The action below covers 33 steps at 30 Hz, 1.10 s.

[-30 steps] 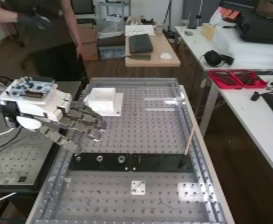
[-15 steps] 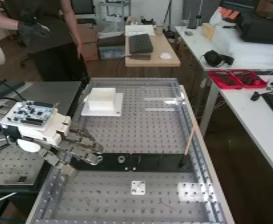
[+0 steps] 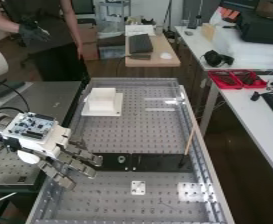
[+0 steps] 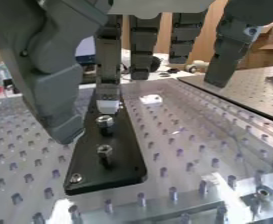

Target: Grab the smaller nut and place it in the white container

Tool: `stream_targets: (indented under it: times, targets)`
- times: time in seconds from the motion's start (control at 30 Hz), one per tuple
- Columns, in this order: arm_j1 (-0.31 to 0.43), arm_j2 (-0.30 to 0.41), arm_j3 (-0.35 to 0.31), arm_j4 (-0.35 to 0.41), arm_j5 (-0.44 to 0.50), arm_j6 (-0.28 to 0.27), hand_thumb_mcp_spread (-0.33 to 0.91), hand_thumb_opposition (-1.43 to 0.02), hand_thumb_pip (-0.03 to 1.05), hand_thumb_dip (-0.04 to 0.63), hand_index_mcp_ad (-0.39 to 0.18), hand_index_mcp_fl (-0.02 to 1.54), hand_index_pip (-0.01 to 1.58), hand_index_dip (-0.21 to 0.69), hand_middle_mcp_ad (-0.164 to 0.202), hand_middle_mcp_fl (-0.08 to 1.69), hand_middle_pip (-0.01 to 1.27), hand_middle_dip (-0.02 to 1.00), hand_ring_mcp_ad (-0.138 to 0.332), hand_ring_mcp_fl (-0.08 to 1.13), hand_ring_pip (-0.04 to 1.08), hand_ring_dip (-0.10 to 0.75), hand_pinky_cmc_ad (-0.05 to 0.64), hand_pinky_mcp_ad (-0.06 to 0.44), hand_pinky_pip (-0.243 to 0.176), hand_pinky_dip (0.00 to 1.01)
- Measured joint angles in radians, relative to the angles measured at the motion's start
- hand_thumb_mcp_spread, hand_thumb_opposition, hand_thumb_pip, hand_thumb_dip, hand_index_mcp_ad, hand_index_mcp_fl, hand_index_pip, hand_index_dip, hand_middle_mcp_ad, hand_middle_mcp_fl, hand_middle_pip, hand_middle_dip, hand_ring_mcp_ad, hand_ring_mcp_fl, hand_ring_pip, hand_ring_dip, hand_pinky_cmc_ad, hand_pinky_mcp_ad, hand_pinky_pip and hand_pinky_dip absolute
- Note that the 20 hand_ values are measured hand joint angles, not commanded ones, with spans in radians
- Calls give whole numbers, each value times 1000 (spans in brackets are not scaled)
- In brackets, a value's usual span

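Hand [image 3: 71, 161] open, fingers loosely straight, over the black plate [image 4: 123, 167]; nuts [image 4: 105, 150] below it, white container [image 3: 102, 101] well apart from it.

Perforated bench [image 3: 136, 132] carries black plate [image 3: 156, 161] and, seemingly, white container [image 3: 102, 101].

So the hand's [image 3: 77, 165] dark grey fingers [image 4: 141, 47] hang down pretty relaxed over a holey metal surface [image 4: 176, 145], thumb [image 4: 50, 75] off to one side, and one finger has a white tip [image 4: 108, 106] right near the farther of two shiny nuts [image 4: 105, 121] [image 4: 105, 150] on a glossy black plate [image 4: 113, 172]. There's also a little round metal bit [image 4: 76, 178] sitting low near the plate's rounded end, plus a small white piece [image 4: 151, 99] on the surface beside the plate, well apart from the nuts.
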Motion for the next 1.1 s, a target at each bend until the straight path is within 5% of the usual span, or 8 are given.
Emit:
stream_targets:
  times: [0.4,1.1]
  targets:
    - [3,-38,0,43,-2,-22,400,-815,644,209,-120,51,1543,96,2,202,126,206,115,0,103,89,386,325,-105,545]
    - [19,-61,5,51,4,-58,464,-876,696,269,-154,17,1557,175,0,216,120,222,82,0,105,119,384,295,-24,332]
